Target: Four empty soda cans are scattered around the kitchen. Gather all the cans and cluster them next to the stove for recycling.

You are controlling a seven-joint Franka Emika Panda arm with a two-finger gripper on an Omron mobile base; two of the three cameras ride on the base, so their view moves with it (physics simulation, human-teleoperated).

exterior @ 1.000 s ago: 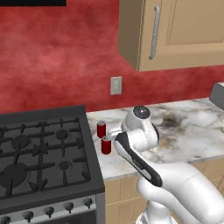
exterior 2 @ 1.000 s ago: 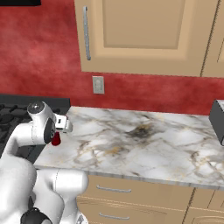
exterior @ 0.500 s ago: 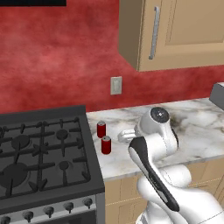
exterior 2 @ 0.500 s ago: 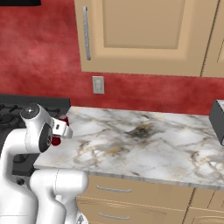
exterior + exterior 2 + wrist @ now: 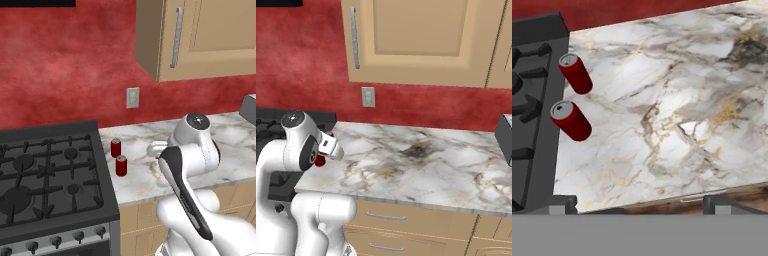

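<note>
the marble counter (image 5: 150, 172) runs off at 3 o'clock from the black stove (image 5: 47, 175), two red soda cans (image 5: 116, 148) (image 5: 121, 165) stand upright just beside the stove's edge — near each other, not touching — and the gripper (image 5: 637, 202) hangs above, fingers spread, empty.

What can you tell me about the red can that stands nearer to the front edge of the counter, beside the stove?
The nearer red cylindrical soda can with a silver top stands upright on the white marble counter, close beside the right edge of the black gas stove without touching it. It looks like smooth metal, undented, with a flat grey lid. A second red can stands just behind it, apart from it. Nothing touches the nearer can except the counter below.
</note>
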